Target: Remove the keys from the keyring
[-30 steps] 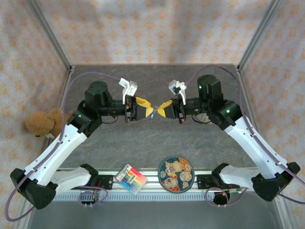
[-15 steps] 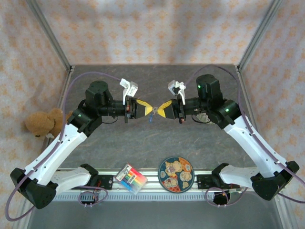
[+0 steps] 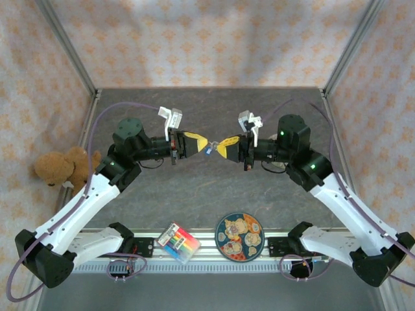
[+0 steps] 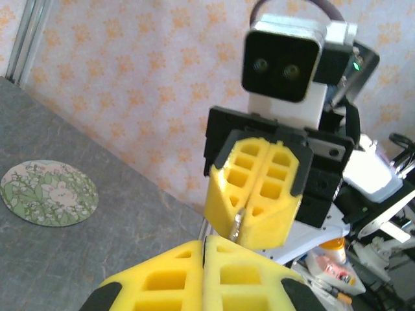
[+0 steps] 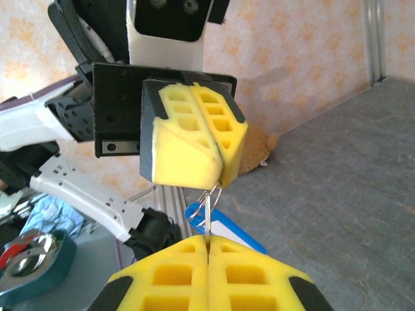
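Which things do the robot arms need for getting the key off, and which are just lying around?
For the job: key, keyring, left end effector, right end effector.
Just lying about: teddy bear, patterned plate, colourful box.

Grey table, round patterned plate

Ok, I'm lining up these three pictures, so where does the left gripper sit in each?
Top external: left gripper at centre, tips pointing right.
Left wrist: left gripper along the bottom edge, shut.
Right wrist: left gripper upper middle, keyring hanging below its tips.
Shared landmark: right gripper, facing it tip to tip.
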